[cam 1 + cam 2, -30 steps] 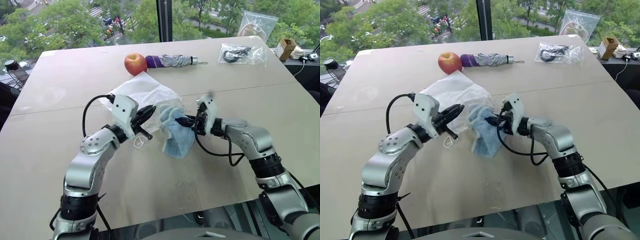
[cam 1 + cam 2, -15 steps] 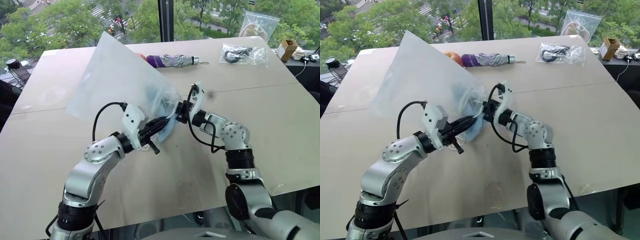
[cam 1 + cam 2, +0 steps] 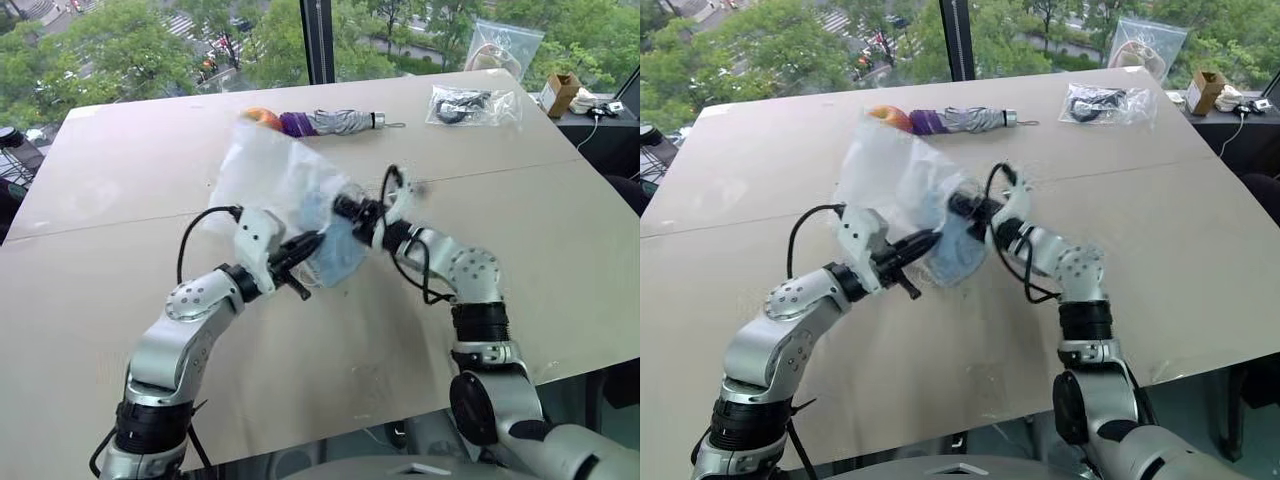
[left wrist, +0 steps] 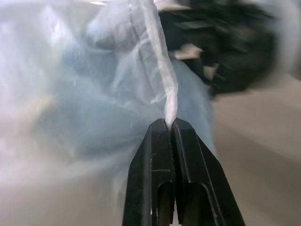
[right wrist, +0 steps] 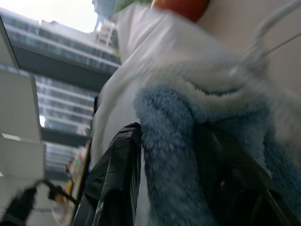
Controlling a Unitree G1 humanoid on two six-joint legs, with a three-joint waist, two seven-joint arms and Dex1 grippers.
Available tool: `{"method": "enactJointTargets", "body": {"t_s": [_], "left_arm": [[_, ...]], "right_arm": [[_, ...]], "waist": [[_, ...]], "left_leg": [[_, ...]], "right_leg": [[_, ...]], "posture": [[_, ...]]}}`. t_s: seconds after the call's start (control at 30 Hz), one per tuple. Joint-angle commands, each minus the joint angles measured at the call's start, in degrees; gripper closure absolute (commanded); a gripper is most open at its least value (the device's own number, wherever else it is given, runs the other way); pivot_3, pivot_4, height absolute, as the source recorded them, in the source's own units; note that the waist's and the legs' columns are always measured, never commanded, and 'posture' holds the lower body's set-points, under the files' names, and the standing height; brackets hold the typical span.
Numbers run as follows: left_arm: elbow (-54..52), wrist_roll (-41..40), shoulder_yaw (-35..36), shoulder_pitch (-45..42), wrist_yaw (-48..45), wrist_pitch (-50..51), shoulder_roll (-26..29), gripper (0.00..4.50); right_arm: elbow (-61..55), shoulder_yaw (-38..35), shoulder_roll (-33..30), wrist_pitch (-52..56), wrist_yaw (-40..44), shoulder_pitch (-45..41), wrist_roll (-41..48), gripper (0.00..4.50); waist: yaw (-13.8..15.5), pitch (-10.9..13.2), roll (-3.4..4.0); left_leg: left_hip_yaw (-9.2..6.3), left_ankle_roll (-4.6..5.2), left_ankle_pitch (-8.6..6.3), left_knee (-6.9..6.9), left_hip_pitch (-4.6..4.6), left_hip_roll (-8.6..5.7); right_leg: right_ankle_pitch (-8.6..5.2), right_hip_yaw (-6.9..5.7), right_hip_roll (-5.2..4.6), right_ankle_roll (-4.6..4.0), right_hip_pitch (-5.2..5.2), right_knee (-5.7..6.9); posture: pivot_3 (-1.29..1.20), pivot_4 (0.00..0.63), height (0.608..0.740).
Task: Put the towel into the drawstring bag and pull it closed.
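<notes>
Nearest, the left hand (image 4: 170,126) is clamped tight on the hem of the drawstring bag (image 3: 268,170), holding the thin white pouch up over the middle of the counter (image 3: 120,170). Just beyond, the right hand (image 3: 345,207) reaches into the bag's mouth, its fingers (image 5: 115,165) spread around the blue towel (image 5: 174,141), which sits half inside. Farther back lie an apple (image 3: 258,117), a folded umbrella (image 3: 330,122) and a plastic packet (image 3: 472,104).
</notes>
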Motion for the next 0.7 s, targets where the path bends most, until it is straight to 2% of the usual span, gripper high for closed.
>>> {"method": "enactJointTargets", "body": {"t_s": [0.03, 0.17, 0.37, 0.5, 0.6, 0.63, 0.67, 0.7], "left_arm": [[0.77, -0.36, 3.27, -0.91, 0.81, -2.07, 0.14, 4.50], [1.29, -0.34, 3.59, -1.05, 0.66, -2.58, 0.20, 4.50], [1.23, -0.66, 3.71, -1.27, 0.39, -2.37, 0.52, 4.50], [0.88, -0.65, 3.23, -1.52, 0.36, -1.95, 0.58, 4.50], [0.72, -0.56, 3.07, -1.24, 0.18, -2.07, 0.63, 4.50], [0.72, -0.54, 3.06, -1.19, 0.14, -2.10, 0.65, 4.50], [0.72, -0.46, 3.02, -1.11, 0.09, -2.16, 0.72, 4.50], [0.69, -0.35, 3.04, -0.91, -0.02, -2.26, 0.86, 4.50]], "right_arm": [[-4.19, 1.34, -5.06, 0.37, 5.23, 1.22, -3.71, 2.54], [-5.92, 2.50, -9.49, 0.33, 11.21, 1.74, -5.78, 2.54], [-11.94, 10.72, -19.21, -3.57, 28.51, 3.21, -12.91, 2.54], [-12.64, 18.52, -22.39, -11.30, 34.51, 3.31, -23.04, 2.54], [-12.07, 21.33, -22.09, -18.20, 38.48, 3.26, -28.08, 2.54], [-12.09, 22.16, -22.22, -19.62, 40.27, 3.30, -29.11, 2.01], [-11.96, 23.40, -22.68, -22.00, 41.84, 3.39, -31.13, 1.78], [-11.17, 24.42, -22.79, -24.55, 41.80, 3.41, -33.93, 1.26]], "waist": [[0.47, 0.00, 0.00], [0.34, 0.00, -0.01], [0.05, 0.00, -0.01], [-0.05, 0.00, -0.02], [0.00, 0.00, -0.03], [0.02, 0.00, -0.03], [0.06, 0.00, -0.03], [0.10, 0.00, -0.04]], "left_leg": [[-0.01, 0.00, 0.00, 0.00, -0.02, -0.01], [0.21, 0.00, 0.00, 0.07, -0.06, -0.16], [0.13, 0.00, 0.00, 0.03, -0.03, -0.10], [0.12, 0.00, 0.00, 0.02, 0.00, -0.04], [0.13, 0.00, 0.00, 0.03, 0.01, -0.04], [0.15, -0.01, 0.00, 0.03, 0.01, -0.04], [0.15, -0.01, 0.00, 0.03, 0.01, -0.04], [0.16, -0.01, 0.00, 0.03, 0.01, -0.05]], "right_leg": [[0.00, 0.01, 0.00, 0.00, 0.00, -0.01], [0.01, 0.35, -0.08, 0.02, 0.01, -0.09], [0.00, 0.26, -0.02, 0.02, 0.00, -0.06], [0.00, 0.27, 0.06, 0.02, 0.00, -0.04], [0.00, 0.28, 0.06, 0.03, 0.00, -0.04], [0.00, 0.30, 0.06, 0.03, 0.00, -0.05], [0.00, 0.30, 0.06, 0.03, 0.00, -0.05], [0.00, 0.30, 0.05, 0.02, 0.00, -0.05]], "posture": [[0.00, 0.150, 0.740], [0.00, 0.150, 0.740], [0.00, 0.150, 0.740], [0.00, 0.150, 0.740], [0.00, 0.150, 0.740], [0.00, 0.150, 0.740], [0.00, 0.150, 0.740], [0.00, 0.150, 0.740]]}}
